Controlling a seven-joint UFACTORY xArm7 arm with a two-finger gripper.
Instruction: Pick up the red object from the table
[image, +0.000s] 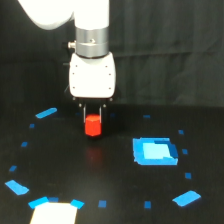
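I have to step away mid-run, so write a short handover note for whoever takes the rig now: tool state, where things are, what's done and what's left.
Tool: shut on the small red-orange faceted block, held between its dark fingers.
Block: appears lifted off the black table; a faint red reflection shows below it, to the exterior view's left of the large blue square patch.
Done: grasp, apparently lift.
Left: confirm clearance and hold steady.

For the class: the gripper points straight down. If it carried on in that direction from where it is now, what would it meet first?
The gripper already has the red object between its fingers, so going on down, that block would likely meet the black table first. A faint red reflection below suggests the block hangs just above it, though depth is unclear.
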